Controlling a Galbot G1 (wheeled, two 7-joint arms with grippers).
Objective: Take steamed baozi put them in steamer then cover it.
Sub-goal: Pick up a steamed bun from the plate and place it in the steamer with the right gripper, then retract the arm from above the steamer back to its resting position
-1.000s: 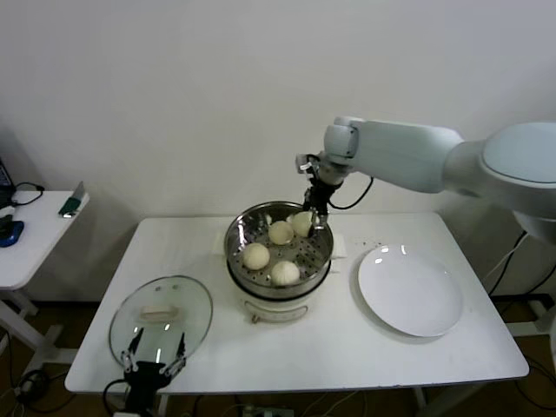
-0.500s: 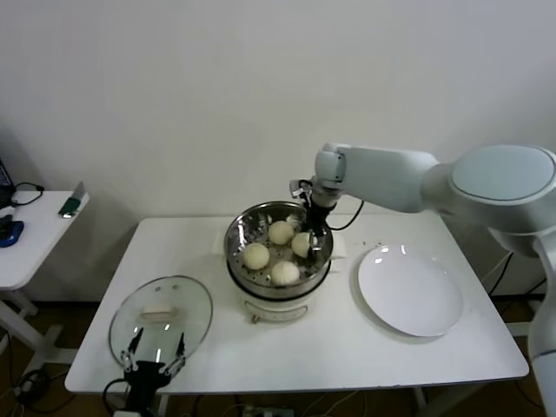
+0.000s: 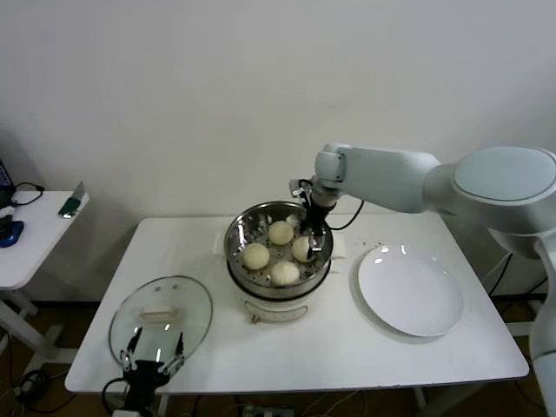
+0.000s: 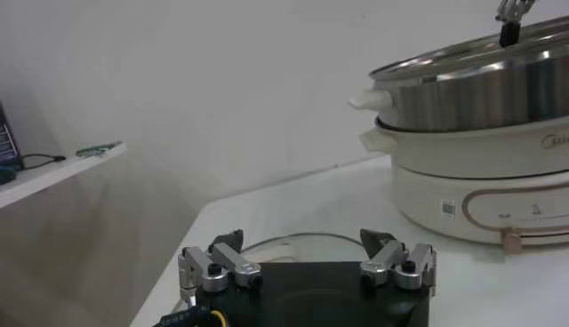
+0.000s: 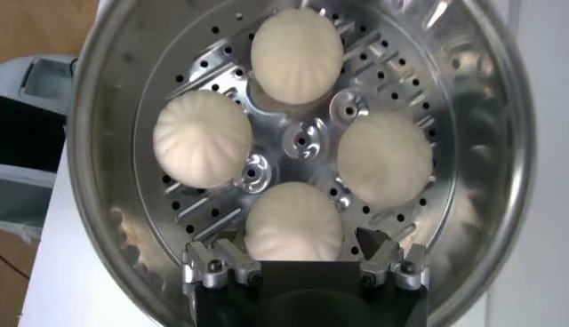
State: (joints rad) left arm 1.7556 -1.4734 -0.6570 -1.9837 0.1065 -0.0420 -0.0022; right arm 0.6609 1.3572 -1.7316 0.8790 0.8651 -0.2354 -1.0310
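The steamer [image 3: 235, 241] stands mid-table on its white base. All four steamed baozi lie on its perforated tray [image 5: 300, 142]: one [image 5: 296, 55], a second [image 5: 202, 139], a third [image 5: 384, 157], and a fourth [image 5: 293, 218] nearest my right gripper [image 5: 302, 242]. That gripper [image 3: 314, 240] hangs inside the pot's right side, open, one finger on either side of the fourth bun. The cover [image 3: 161, 320], clear glass with a cream handle, lies flat at the table's front left. My left gripper [image 3: 155, 360] hovers open at the lid's near edge [image 4: 293, 242].
A bare white plate [image 3: 410, 291] lies right of the steamer on the white table [image 3: 347, 347]. A small side table [image 3: 26, 234] with a few items stands at far left. In the left wrist view the steamer's steel wall [image 4: 480, 89] rises beyond the lid.
My right gripper came down into the steamer with a baozi and opened; that bun now rests on the tray. The left arm has not moved.
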